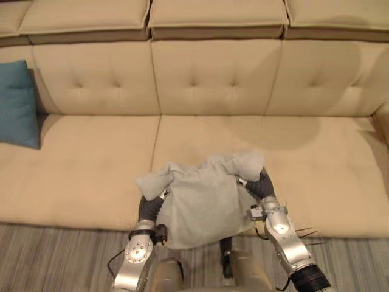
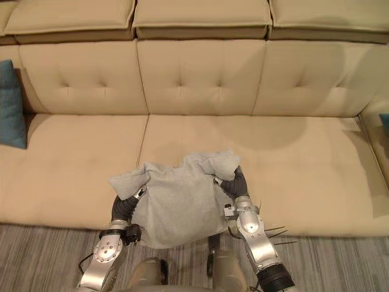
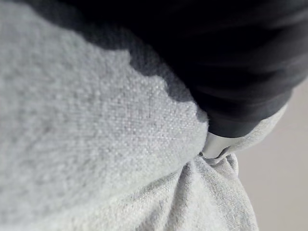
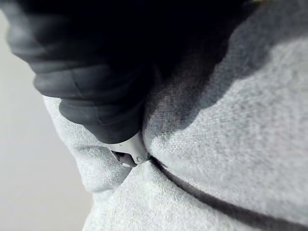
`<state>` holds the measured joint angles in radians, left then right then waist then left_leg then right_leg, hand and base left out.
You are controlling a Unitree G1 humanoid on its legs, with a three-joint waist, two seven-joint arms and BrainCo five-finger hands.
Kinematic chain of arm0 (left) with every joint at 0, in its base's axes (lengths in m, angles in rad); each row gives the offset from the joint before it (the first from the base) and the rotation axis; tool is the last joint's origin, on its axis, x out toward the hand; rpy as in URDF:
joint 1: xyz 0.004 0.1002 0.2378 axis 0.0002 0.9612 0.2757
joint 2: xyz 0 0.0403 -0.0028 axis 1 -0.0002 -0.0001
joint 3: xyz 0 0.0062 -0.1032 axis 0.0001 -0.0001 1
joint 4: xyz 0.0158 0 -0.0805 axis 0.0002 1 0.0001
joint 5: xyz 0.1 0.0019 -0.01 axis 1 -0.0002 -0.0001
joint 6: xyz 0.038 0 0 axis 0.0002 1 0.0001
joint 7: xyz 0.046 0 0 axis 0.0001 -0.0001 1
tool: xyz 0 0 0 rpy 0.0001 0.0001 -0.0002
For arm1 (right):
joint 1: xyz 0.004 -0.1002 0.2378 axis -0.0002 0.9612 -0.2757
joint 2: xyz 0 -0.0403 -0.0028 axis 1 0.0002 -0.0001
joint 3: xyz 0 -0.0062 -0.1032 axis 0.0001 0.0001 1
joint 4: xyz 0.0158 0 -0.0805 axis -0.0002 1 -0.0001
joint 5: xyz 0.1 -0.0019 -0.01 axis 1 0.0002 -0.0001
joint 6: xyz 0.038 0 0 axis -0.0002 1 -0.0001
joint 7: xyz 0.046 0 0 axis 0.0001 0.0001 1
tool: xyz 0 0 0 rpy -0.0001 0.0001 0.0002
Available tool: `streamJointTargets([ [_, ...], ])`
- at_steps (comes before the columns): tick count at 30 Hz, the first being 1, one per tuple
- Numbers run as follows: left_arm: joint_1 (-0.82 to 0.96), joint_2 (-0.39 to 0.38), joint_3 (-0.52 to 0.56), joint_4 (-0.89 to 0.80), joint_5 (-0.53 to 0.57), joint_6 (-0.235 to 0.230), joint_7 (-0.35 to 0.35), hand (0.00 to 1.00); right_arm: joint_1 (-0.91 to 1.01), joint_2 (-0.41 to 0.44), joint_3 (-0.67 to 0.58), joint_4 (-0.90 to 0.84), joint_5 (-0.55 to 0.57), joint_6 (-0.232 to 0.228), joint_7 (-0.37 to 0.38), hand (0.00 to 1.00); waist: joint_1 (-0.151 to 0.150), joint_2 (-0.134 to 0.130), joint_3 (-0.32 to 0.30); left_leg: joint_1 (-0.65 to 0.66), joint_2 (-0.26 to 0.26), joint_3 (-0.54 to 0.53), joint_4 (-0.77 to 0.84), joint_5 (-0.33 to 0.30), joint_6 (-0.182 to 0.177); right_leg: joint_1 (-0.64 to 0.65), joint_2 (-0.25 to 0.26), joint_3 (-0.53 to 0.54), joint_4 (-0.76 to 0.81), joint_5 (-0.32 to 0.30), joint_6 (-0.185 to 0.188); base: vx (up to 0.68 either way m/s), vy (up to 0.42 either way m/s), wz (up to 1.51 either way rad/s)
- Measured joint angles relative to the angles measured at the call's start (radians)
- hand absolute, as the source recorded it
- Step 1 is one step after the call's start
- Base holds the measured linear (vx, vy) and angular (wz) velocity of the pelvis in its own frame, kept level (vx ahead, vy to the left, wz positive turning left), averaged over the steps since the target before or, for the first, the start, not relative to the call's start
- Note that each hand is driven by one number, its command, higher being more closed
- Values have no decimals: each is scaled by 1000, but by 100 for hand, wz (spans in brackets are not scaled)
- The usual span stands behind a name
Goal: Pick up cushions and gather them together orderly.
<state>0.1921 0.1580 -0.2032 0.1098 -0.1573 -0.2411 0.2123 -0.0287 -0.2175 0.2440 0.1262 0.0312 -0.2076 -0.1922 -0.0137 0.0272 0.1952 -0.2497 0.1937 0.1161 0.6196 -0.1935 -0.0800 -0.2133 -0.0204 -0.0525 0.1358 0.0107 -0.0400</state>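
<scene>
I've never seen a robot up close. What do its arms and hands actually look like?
The left arm and the right arm look alike: smooth silver-grey shells with rounded plates dotted with small round screws. At each wrist the silver gives way to a dark, ribbed, hose-like cover that runs over the left robot hand and the right robot hand.

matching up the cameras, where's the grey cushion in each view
left eye view: grey cushion low centre, between both arms at the sofa front edge.
right eye view: low centre again, a little further left.
left wrist view: pale weave against the left hand.
right wrist view: pale weave against the right hand.
shared landmark: teal cushion at the sofa's left end, both eye views.
</scene>
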Motion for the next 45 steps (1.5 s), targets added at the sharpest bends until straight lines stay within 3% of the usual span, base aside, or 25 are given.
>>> streamJointTargets([
  [1, -8, 3, 0, 0, 0, 0, 0, 100, 0, 1, 0, -23, 0, -1, 0, 100, 1, 0, 0, -21, -2, 3, -20, -15, 22, 23, -4, 6, -28, 4, 0, 175, 38, -9],
  [3, -24, 4, 0, 0, 1, 0, 0, 100, -5, 1, -6, -28, 0, -2, -1, 100, 2, 0, 0, -34, -3, 16, -103, -12, 17, 41, -9, 7, -41, 7, -1, 182, 73, -14],
  [4, -33, 2, 0, 0, 2, 0, 0, 100, -5, 0, -11, -28, 0, -2, -4, 100, 1, 9, -4, -16, -1, 33, -244, 30, -15, 46, -6, 11, -41, 7, 0, 113, 102, -21],
  [5, -35, 2, 0, 0, 2, 0, 0, 100, -5, 0, -12, -28, 0, -2, -4, 100, 1, 18, -8, -14, 2, 36, -288, 82, -19, 47, 4, 16, -43, 6, 2, 169, 193, -37],
  [6, -42, 4, 0, 0, 3, 0, 1, 100, -4, 12, -14, -26, 0, 0, -5, 100, 1, 25, -16, -4, 15, 44, -313, 98, -28, 52, 16, 34, -54, 5, 20, 123, 199, -33],
  [7, -60, 23, 0, 0, 3, 0, 3, 100, -4, 30, -20, -27, -1, 0, -5, 100, 0, 13, -17, 11, 1, 58, -342, 101, -24, 48, 2, 51, -56, 20, 41, 110, 209, -26],
  [11, -107, 30, 12, -2, 7, 0, 21, 100, -58, 52, -25, -26, -1, 0, -17, 100, 19, 9, -19, 36, -30, 114, -364, 103, -21, 43, -24, 107, -74, 45, 71, 30, 152, -31],
  [12, -155, 40, 17, -2, 13, 0, 42, 100, -106, 59, -25, -26, 0, 0, -30, 100, 31, 9, -19, 18, -32, 130, -365, 105, -18, 17, -31, 121, -74, 56, 77, -92, 83, -31],
  [15, -325, 71, 36, 11, 15, 0, 107, 100, -300, 77, -38, 26, 0, 0, -93, 100, 29, 7, -16, -57, -34, 134, -363, 119, 3, -65, -32, 138, -75, 88, 76, -134, 40, -17],
  [22, -978, 172, 97, 234, 62, -1, 278, 100, -854, 79, -167, 224, -27, -1, -252, 100, 28, -4, 117, -215, -37, 106, -344, 166, 20, -198, -32, 130, -75, 144, 84, -257, -36, 7],
  [30, -1393, 224, 129, 499, 94, 0, 336, 100, -1186, 47, -243, 422, -63, -1, -335, 100, 26, -13, 200, -316, -58, 98, -477, 313, 18, -338, -31, 99, -108, 214, 75, -124, -71, 10],
  [31, -1450, 228, 130, 552, 93, 0, 335, 100, -1232, 32, -243, 465, -62, -1, -335, 0, 22, -13, 218, -334, -59, 88, -498, 333, 19, -357, -31, 90, -111, 219, 74, -49, -59, 19],
  [32, -1505, 229, 131, 607, 90, 0, 333, 0, -1275, 18, -248, 513, -59, -1, -334, 0, 13, -14, 235, -354, -61, 77, -518, 360, 21, -375, -30, 79, -123, 231, 70, -44, -55, 22],
  [36, -1538, 228, 166, 687, 42, 3, 332, 0, -1358, 10, -266, 638, -18, 0, -330, 0, 2, -14, 248, -409, -60, 70, -534, 378, 22, -426, -28, 70, -138, 245, 68, -18, -27, 8],
  [45, -1612, 284, 206, 746, -32, -2, 266, 0, -1421, -86, -264, 644, 40, -2, -325, 0, 7, -14, 265, -453, -61, 46, -534, 378, 21, -456, -33, 52, -136, 243, 69, -18, 2, 8],
])
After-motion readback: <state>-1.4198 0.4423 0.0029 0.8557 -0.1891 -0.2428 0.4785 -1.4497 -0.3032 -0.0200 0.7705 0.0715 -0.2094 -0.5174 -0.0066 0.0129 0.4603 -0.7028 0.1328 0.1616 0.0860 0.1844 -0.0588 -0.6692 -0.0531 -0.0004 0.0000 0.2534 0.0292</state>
